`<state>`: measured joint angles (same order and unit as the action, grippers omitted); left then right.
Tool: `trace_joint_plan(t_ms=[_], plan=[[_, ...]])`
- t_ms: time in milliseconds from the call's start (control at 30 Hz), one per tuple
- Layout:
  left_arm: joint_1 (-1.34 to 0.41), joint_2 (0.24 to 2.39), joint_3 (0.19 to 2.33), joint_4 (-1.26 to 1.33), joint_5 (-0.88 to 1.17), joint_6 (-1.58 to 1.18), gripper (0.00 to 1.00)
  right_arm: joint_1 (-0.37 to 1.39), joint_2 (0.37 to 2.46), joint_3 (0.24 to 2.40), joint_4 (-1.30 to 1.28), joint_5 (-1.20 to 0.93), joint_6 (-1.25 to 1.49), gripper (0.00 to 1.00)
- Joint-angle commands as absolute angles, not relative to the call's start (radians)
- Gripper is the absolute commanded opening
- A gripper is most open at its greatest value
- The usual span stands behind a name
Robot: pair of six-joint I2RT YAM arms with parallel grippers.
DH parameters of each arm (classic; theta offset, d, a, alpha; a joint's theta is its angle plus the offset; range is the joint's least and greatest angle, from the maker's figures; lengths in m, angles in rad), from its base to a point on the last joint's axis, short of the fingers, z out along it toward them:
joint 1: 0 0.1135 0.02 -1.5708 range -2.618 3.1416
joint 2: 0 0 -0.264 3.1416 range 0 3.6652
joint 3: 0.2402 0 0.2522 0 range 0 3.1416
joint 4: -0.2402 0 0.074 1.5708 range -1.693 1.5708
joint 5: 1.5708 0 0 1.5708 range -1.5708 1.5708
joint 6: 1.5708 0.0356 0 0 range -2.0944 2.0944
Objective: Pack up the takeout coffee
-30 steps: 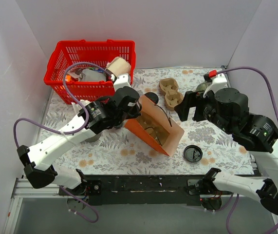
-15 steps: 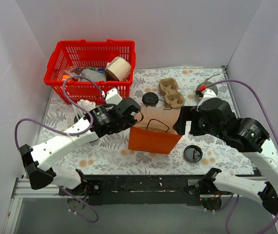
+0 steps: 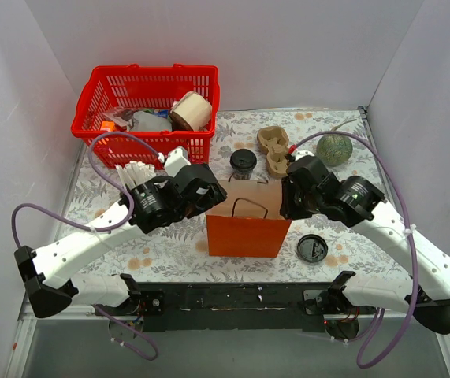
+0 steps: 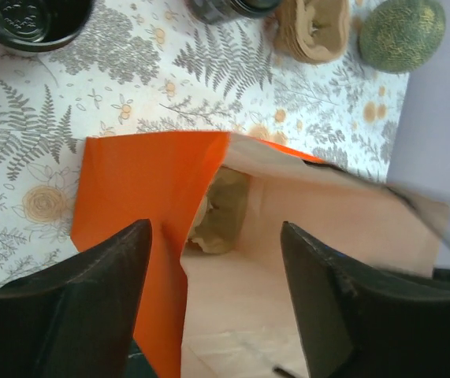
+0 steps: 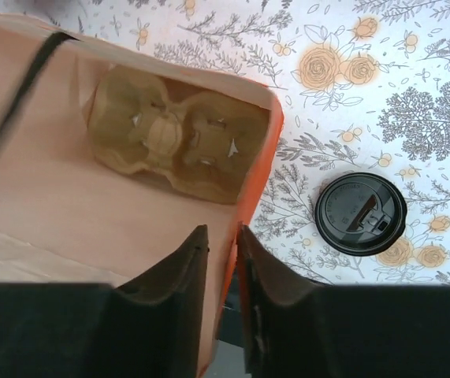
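A table with a flowery cloth is holding everything. A red basket is sitting at the far left corner. An orange paper bag is standing up in the middle with its top open, and 1 brown cup tray is lying at its bottom.

The left claw is hanging over the bag's left end. It is released, with its 2 fingers spread wide and the bag's wall between them. The right claw is at the bag's right end, grasping the bag's wall with 1 finger inside and 1 outside.

Another brown tray is lying on the cloth behind the bag, and a green ball is sitting to its right.

The takeout coffee, a small black cup, is standing upright on the cloth just behind the bag, beside that tray. It is outside the bag, and no claw is touching it.

A flat black lid is lying near the bag's front right corner.
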<state>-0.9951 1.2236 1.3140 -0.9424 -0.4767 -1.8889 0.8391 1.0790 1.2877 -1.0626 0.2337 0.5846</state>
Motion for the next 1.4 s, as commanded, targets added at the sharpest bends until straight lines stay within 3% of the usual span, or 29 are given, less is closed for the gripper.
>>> trace_joint_plan(t_ms=[0,67,100,467,533,567,600,800,1000,1200,1367], plan=[[-0.997,1.140,1.286,-0.836,-0.408,-1.775,0.79,0.839,1.106,1.387,-1.081,0.336,0.528,0.11],[-0.997,1.097,1.273,-0.787,-0.384,-1.706,0.95,0.839,1.117,1.410,-1.092,0.339,0.497,0.03],[-0.997,1.085,1.269,-0.779,-0.376,-1.686,0.98,0.838,1.120,1.416,-1.094,0.336,0.483,0.01],[-0.997,1.035,1.315,-0.784,-0.342,-1.447,0.98,0.759,1.210,1.453,-1.032,0.166,0.192,0.03],[-0.997,1.061,1.322,-0.779,-0.331,-1.391,0.98,0.721,1.221,1.453,-1.023,0.164,0.183,0.17],[-0.997,1.072,1.331,-0.778,-0.339,-1.387,0.98,0.710,1.233,1.462,-1.025,0.185,0.187,0.30],[-0.997,1.089,1.333,-0.772,-0.334,-1.379,0.98,0.695,1.236,1.501,-1.031,0.195,0.192,0.50],[-0.997,1.149,1.351,-0.761,-0.348,-1.359,0.98,0.693,1.190,1.611,-0.988,0.184,0.161,0.62],[-0.997,1.166,1.362,-0.778,-0.408,-1.387,0.98,0.693,1.121,1.566,-0.833,-0.035,0.120,0.60],[-0.997,1.173,1.361,-0.795,-0.452,-1.417,0.98,0.698,1.199,1.594,-0.854,-0.333,0.138,0.34],[-0.996,1.201,1.353,-0.828,-0.469,-1.462,0.98,0.730,1.218,1.474,-0.807,-0.354,0.161,0.25]])
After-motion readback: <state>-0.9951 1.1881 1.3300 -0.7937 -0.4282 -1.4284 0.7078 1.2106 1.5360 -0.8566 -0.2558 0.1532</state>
